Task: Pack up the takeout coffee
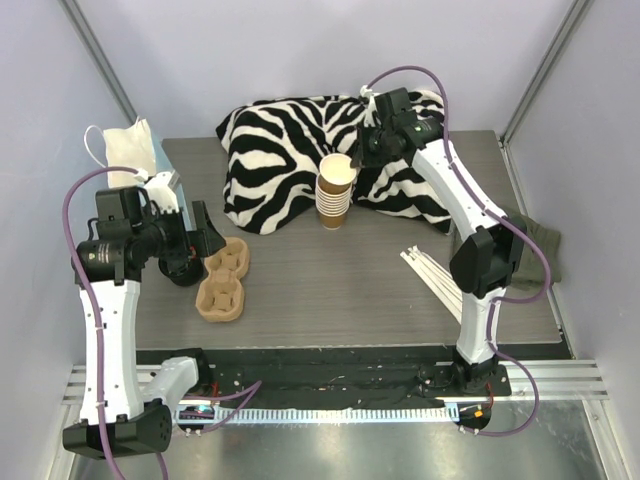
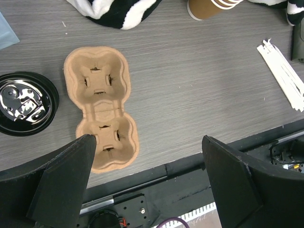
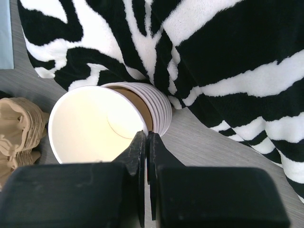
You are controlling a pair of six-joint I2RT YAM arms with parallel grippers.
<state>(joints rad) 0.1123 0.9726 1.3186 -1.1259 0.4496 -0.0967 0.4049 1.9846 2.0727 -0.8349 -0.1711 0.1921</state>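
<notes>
A grey wood-grain table (image 1: 330, 290) is filling the view, with a zebra-striped black-and-white plush blanket (image 1: 280, 150) lying heaped along its far side.

The right arm is reaching well forward and leaning in toward the centre, its wrist angled down over the blanket's front edge. The left arm is bending low over the table's left side.

A stack of lidless tan paper cups (image 1: 334, 200) is standing upright just in front of the blanket, its long axis vertical, directly below and touching the right gripper (image 3: 146, 142). The right arm is by far the nearer one. Its jaws are standing together at the rim of the top cup (image 3: 90, 123). One finger seems to be sitting inside the white lining and the other outside the brown wall, so it is probably pinching that wall, though the close view leaves this uncertain.

No finished takeout coffee, a cup wearing its black lid, is showing in any view.

A tan moulded-pulp two-cup carrier (image 2: 102, 126) is lying flat to the left of the stack and well apart from it, both pockets unfilled. The left gripper (image 2: 148, 140) is hovering over the carrier's near end with its jaws spread wide, holding nothing.

A round black plastic lid pile (image 2: 23, 102) is sitting just left of the carrier.

A bundle of thin white stirrer sticks (image 1: 428, 270) is lying near the right arm.
</notes>
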